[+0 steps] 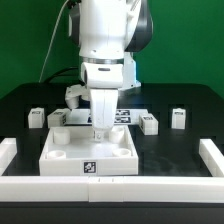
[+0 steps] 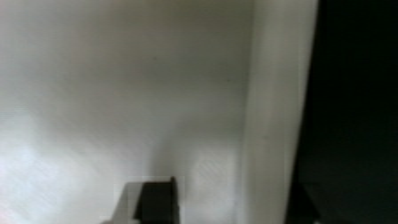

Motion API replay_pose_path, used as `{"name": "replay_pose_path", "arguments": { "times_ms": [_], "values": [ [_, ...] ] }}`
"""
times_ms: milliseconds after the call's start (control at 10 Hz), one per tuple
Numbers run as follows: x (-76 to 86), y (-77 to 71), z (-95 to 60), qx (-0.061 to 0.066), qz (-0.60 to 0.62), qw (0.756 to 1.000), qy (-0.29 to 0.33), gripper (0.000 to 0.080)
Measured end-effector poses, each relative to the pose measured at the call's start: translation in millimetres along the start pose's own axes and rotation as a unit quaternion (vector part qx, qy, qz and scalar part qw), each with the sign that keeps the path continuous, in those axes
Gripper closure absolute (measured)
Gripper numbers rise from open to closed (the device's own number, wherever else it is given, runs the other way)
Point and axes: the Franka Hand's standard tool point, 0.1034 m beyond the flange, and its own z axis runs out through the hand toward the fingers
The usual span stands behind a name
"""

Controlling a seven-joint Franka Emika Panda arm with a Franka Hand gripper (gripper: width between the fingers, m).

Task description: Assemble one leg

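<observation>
The large white tray-like part [image 1: 66, 156] lies at the front middle of the black table. My gripper [image 1: 100, 129] is down at its far wall, jaws partly open astride that wall, closing. In the wrist view the white part [image 2: 107, 100] fills the left and middle, very near and blurred. One dark fingertip [image 2: 157, 202] shows against it; the other is faint against the black at the bottom right. Several small white legs lie loose: two at the exterior view's left [image 1: 37, 117] [image 1: 57, 118] and two at its right [image 1: 150, 123] [image 1: 179, 117]. None is in the gripper.
The marker board [image 1: 128, 115] lies behind the tray-like part, partly hidden by the arm. White border blocks stand at the left [image 1: 8, 152], the right [image 1: 212, 156] and along the front edge [image 1: 110, 184]. Black table [image 2: 352, 100] lies beside the part.
</observation>
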Motion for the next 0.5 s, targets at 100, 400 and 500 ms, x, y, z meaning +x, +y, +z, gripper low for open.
{"name": "replay_pose_path", "arguments": {
  "times_ms": [100, 400, 500],
  "values": [
    [0.0, 0.0, 0.0, 0.000, 0.000, 1.000, 0.000, 0.0654],
    [-0.6, -0.7, 0.4, 0.001, 0.000, 1.000, 0.000, 0.0741],
    [-0.6, -0.7, 0.4, 0.001, 0.000, 1.000, 0.000, 0.0741]
  ]
}}
